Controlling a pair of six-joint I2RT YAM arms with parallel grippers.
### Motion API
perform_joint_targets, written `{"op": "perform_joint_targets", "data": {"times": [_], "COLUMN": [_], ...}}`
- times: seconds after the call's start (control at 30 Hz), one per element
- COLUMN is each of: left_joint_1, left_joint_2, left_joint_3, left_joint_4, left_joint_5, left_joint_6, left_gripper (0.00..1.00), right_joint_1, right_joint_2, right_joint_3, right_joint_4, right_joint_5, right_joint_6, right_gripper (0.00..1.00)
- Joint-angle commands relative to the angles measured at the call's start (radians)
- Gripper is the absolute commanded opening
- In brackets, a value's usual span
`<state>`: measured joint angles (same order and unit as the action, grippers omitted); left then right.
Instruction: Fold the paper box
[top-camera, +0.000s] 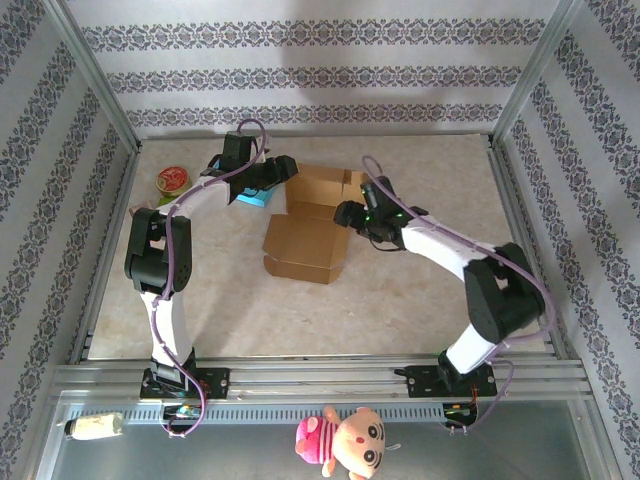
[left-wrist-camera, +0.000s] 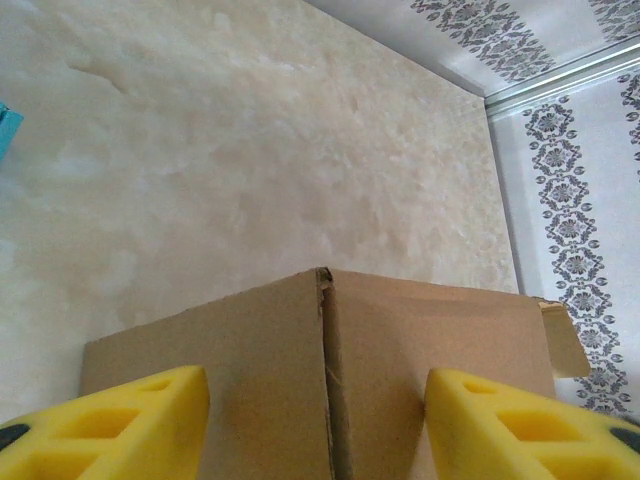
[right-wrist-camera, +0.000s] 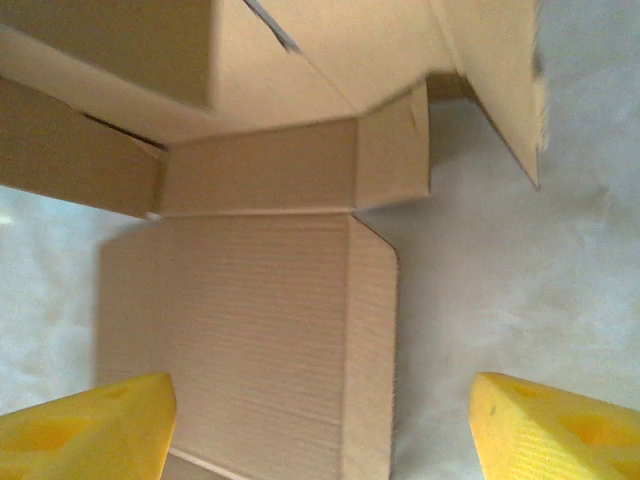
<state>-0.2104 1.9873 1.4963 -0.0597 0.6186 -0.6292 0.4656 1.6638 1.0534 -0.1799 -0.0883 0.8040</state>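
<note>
The cardboard box (top-camera: 310, 225) sits mid-table with its lid flap lying flat toward the near edge, probably so the walls can be folded up. The right gripper (top-camera: 345, 213) reaches in low from the right, jaws wide and empty. Farther back, the left gripper (top-camera: 280, 172) leans over the rear-left wall, jaws part shut on the cardboard.

On the table (top-camera: 300, 315): 1 box (top-camera: 305, 240), 1 blue item (top-camera: 254, 198), 1 round tin (top-camera: 172, 180). 2 arms, left arm (top-camera: 165, 262) and right arm (top-camera: 452, 252), with 2 yellow fingers (left-wrist-camera: 110, 425) each. In front: 1 doll (top-camera: 340, 440), 1 pale cylinder (top-camera: 95, 427).
</note>
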Motion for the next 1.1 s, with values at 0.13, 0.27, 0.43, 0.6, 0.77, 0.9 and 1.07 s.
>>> {"op": "perform_joint_targets", "data": {"times": [0.13,0.27,0.43,0.6,0.77,0.9,1.07], "left_joint_1": [-0.012,-0.013,-0.014,-0.013,-0.014,-0.017,-0.018], "left_joint_2": [0.012,0.010,0.009,0.007,0.009,0.011,0.009], "left_joint_3": [0.016,0.015,0.020,0.026,0.022,0.019,0.019], "left_joint_4": [-0.010,-0.009,-0.017,-0.023,-0.016,-0.008,-0.012], "left_joint_5": [0.016,0.017,0.020,0.023,0.024,0.025,0.026], "left_joint_6": [0.010,0.009,0.016,0.026,0.024,0.019,0.020], "left_gripper": [0.58,0.58,0.58,0.58,0.58,0.58,0.58], "right_joint_1": [-0.001,-0.015,-0.021,-0.016,0.004,0.016,0.016], "right_joint_2": [0.169,0.242,0.291,0.312,0.316,0.349,0.381], "right_joint_3": [0.035,0.047,0.046,0.041,0.027,0.037,0.062], "right_joint_4": [0.217,0.326,0.457,0.542,0.614,0.632,0.586], "right_joint_5": [0.155,0.150,0.145,0.136,0.058,0.009,-0.012], "right_joint_6": [0.047,0.086,0.087,0.034,-0.025,-0.065,-0.144], "right_gripper": [0.92,0.89,0.72,0.58,0.57,0.56,0.54]}}
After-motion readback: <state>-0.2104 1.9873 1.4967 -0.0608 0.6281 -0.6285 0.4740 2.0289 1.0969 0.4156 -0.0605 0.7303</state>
